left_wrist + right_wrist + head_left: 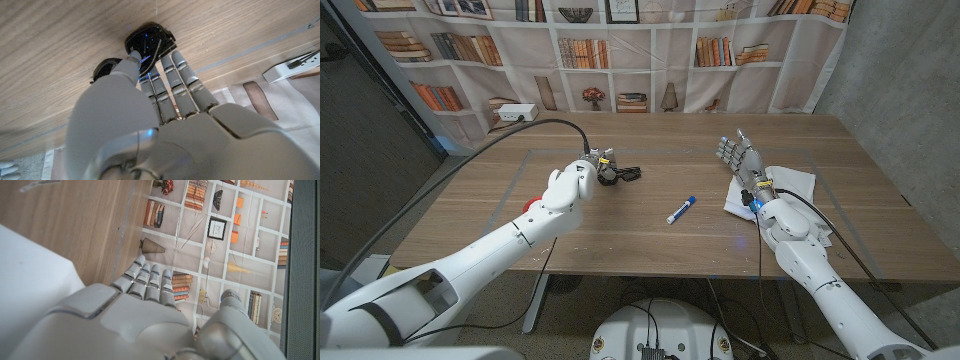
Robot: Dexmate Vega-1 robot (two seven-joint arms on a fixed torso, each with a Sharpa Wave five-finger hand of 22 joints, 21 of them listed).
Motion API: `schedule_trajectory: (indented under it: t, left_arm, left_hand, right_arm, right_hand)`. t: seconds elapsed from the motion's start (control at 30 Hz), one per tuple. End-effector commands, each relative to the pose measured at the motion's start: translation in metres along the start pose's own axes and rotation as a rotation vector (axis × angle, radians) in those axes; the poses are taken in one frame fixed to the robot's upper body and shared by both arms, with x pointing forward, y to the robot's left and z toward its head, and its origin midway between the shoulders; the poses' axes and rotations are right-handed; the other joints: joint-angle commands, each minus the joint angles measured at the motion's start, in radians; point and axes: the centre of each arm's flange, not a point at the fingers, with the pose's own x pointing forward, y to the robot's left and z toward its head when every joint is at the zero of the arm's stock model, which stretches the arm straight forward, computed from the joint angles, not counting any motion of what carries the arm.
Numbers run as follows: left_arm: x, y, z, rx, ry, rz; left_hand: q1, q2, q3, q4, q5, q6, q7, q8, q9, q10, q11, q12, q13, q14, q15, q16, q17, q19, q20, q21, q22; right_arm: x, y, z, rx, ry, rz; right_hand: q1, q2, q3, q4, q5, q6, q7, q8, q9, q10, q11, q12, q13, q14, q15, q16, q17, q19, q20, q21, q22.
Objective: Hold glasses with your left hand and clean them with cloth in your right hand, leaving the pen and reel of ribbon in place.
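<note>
Black glasses [626,174] lie on the wooden table [650,245] left of centre. My left hand [582,178] is on their left end. In the left wrist view my thumb and fingers [167,70] close around one dark lens of the glasses [150,39], which still touch the tabletop. A white cloth [788,190] lies crumpled at the right. My right hand [741,157] stands above the cloth's far-left edge with its fingers spread and pointing forward, holding nothing. In the right wrist view the cloth [30,285] shows beside my right hand [135,310].
A blue and white pen [681,208] lies at the table's middle between the hands. A red reel [530,205] peeks out from under my left forearm. A cable [520,135] arcs over the left arm. A bookshelf backdrop hangs behind the far edge.
</note>
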Motion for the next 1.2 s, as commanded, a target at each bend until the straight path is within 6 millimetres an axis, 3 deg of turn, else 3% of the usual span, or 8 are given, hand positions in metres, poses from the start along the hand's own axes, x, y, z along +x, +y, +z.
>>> schedule_trajectory:
  t: [0.03,0.47,0.53,0.63,0.77,1.0,1.2]
  left_arm:
    - [0.0022,-0.0028,0.0001,0.000,0.003,-0.009]
    - [0.0072,-0.0069,0.0023,-0.015,0.000,-0.012]
    - [0.0076,-0.0073,0.0024,-0.029,0.002,-0.006]
    - [0.0075,-0.0077,0.0013,-0.071,0.005,0.015]
    - [0.0068,-0.0079,0.0006,-0.101,0.012,0.033]
    - [0.0051,-0.0076,0.0012,-0.122,0.017,0.059]
    - [0.0022,-0.0057,0.0006,-0.132,0.019,0.085]
  left_hand:
    - [0.004,0.006,0.007,0.001,0.000,0.010,0.002,0.000,-0.001,0.005,0.000,-0.006,0.004,0.008,-0.099,-0.007,-0.001,0.006,-0.013,0.007,0.003]
    - [0.006,0.012,0.011,0.005,-0.001,0.035,-0.007,-0.001,-0.001,0.031,-0.006,-0.007,0.005,0.039,-0.108,-0.007,-0.001,0.016,-0.018,0.016,0.002]
    - [0.010,0.014,0.014,0.004,-0.002,0.057,-0.008,0.001,-0.001,0.062,-0.013,-0.002,0.005,0.066,-0.114,-0.005,-0.003,0.037,-0.023,0.027,0.001]
    - [0.022,0.021,0.027,0.003,-0.004,0.157,-0.009,0.020,0.000,0.154,-0.022,0.007,0.004,0.174,-0.118,0.004,-0.007,0.109,-0.034,0.063,-0.004]
    - [0.032,0.034,0.038,0.006,-0.002,0.186,0.006,0.018,0.004,0.219,-0.031,0.011,0.004,0.265,-0.120,0.011,-0.007,0.182,-0.035,0.097,-0.008]
    - [0.048,0.037,0.049,-0.001,0.002,0.182,0.032,0.011,0.007,0.235,-0.017,0.013,0.018,0.297,-0.123,0.005,-0.010,0.221,-0.035,0.114,-0.011]
    - [0.054,0.037,0.052,-0.002,0.003,0.187,0.037,0.011,0.009,0.241,-0.006,0.014,0.024,0.308,-0.124,0.002,-0.010,0.233,-0.037,0.119,-0.013]
  right_arm:
    - [0.0016,0.0019,-0.0005,0.016,-0.001,0.017]
    - [0.0010,0.0007,0.0010,0.007,0.000,0.012]
    - [0.0010,0.0003,0.0005,0.016,0.003,0.005]
    - [0.0005,-0.0002,-0.0004,0.010,0.002,0.009]
    - [-0.0002,-0.0010,-0.0011,0.018,0.005,0.002]
    - [-0.0007,-0.0020,0.0005,0.010,-0.001,0.003]
    - [-0.0014,-0.0021,0.0008,0.012,0.000,-0.002]
  right_hand:
    - [0.000,0.007,0.002,-0.001,-0.001,0.003,-0.006,-0.003,0.006,0.008,-0.004,-0.002,0.002,0.003,0.003,-0.002,0.004,0.007,-0.008,-0.003,0.006]
    - [0.000,0.007,0.000,-0.002,-0.001,0.004,-0.006,-0.003,0.006,0.009,-0.002,-0.003,0.002,0.003,0.004,-0.002,0.004,0.009,-0.008,-0.008,0.006]
    - [0.000,0.006,0.000,-0.003,-0.001,0.004,-0.006,-0.003,0.006,0.009,-0.002,-0.003,0.002,0.003,0.004,-0.002,0.003,0.009,-0.008,-0.008,0.006]
    - [0.000,0.007,0.000,-0.003,-0.001,0.003,-0.006,-0.003,0.006,0.010,-0.002,-0.003,0.002,0.002,0.002,-0.002,0.003,0.010,-0.008,-0.010,0.006]
    - [-0.001,0.007,-0.001,-0.003,-0.001,0.004,-0.006,-0.003,0.006,0.010,-0.002,-0.003,0.002,0.003,0.002,-0.002,0.004,0.010,-0.008,-0.011,0.006]
    - [-0.001,0.007,-0.002,-0.003,-0.001,0.004,-0.008,-0.003,0.006,0.009,-0.005,-0.004,0.002,0.003,0.002,-0.002,0.004,0.012,-0.008,-0.014,0.006]
    - [-0.001,0.008,-0.002,-0.003,-0.001,0.004,-0.007,-0.003,0.006,0.009,-0.004,-0.004,0.003,0.003,0.003,-0.002,0.004,0.013,-0.007,-0.016,0.006]
